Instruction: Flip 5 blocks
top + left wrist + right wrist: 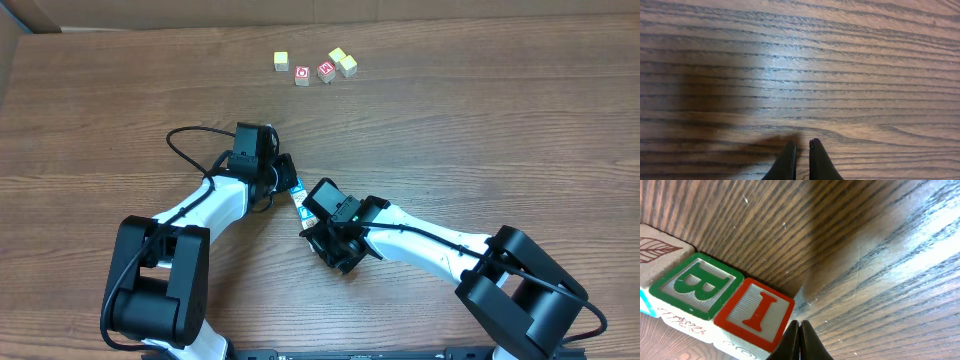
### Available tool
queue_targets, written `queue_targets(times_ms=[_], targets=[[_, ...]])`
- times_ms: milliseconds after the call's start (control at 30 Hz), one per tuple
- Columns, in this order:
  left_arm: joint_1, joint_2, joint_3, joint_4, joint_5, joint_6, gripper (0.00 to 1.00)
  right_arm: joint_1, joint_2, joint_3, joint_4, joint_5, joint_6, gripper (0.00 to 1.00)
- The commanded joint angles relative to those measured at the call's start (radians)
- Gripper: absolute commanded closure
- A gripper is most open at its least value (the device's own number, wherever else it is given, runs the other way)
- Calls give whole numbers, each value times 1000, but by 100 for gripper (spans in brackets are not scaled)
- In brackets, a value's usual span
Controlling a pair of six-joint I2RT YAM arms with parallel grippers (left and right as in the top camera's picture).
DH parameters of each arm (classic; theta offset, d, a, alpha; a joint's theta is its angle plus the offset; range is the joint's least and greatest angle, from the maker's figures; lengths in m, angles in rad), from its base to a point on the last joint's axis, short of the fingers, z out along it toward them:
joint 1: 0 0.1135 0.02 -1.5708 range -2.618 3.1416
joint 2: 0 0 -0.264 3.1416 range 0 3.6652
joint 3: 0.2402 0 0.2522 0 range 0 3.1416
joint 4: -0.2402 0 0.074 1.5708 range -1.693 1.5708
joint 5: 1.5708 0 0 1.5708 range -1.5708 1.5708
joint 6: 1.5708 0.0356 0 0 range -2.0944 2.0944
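In the middle of the wooden table [480, 130], between the left arm [215, 205] and the right arm [430, 240], a short row of alphabet blocks [301, 199], blue and teal on top from overhead. From the right wrist, three of them side by side and touching: the I block [756, 311], a red frame around a red letter I on ribbed white; the B block [691, 285], a green frame around a green letter B; the leaf block [660, 252], a pale face with a thin brown leaf drawing. Faint print on the lower sides, not readable.

Closed tight, the right gripper [799, 339]: two black fingers pressed together, nothing between them, the tip just beside the lower corner of the I block; touching or not, cannot tell. Right arm stretched low from the near right corner, bent toward the near end of the row.

Closed also, the left gripper [801, 161]: only a thin slit between its dark fingers, nothing held, over bare wood with dark wavy grain and a soft glare. Left arm reaching from the near left, wrist at the far end of the row.

Near the far edge, well apart from both arms, a loose group of small cubes: a cream block [281, 61], two red-faced cubes [302, 75] with white marks too small to read, and two yellow blocks [347, 66] touching each other. Square edges, matte wood.
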Motion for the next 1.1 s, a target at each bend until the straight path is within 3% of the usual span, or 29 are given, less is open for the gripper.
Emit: queue_targets(times_ms=[0, 1067], targets=[[-15, 34, -11, -15, 42, 24, 96, -2, -10, 11, 26, 43, 9, 96], [-15, 34, 11, 10, 42, 43, 96, 81, -10, 11, 85, 124, 31, 96]])
